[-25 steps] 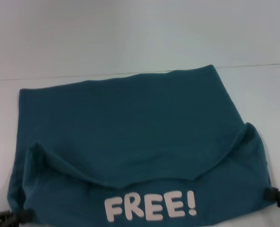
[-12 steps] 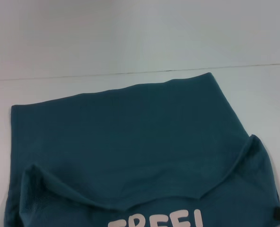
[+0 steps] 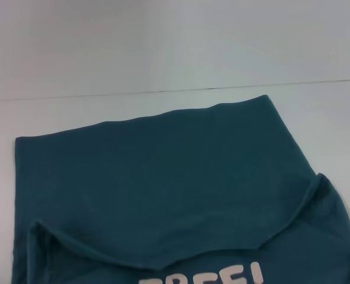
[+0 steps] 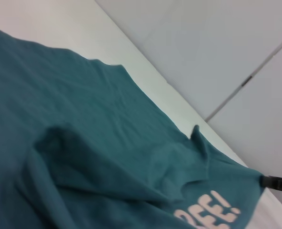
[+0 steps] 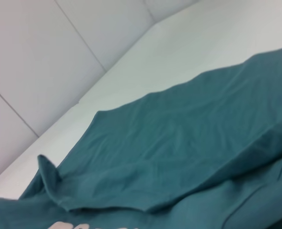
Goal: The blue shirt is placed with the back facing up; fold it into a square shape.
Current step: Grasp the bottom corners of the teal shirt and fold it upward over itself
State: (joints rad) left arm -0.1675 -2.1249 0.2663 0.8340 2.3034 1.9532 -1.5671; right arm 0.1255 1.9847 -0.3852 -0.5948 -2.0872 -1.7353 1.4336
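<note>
Only left wrist view shows right claw [image 4: 267, 181] pinching blue shirt [image 3: 163, 189]

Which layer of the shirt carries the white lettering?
The near, folded-over flap of the blue shirt, nearest the robot; the flat layer behind it is plain.

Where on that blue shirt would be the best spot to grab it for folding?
Probably the two raised corners of the blue shirt nearest the robot, left and right, each approached from its own outer side. They stand up off the table, so a hand could close on them.
</note>
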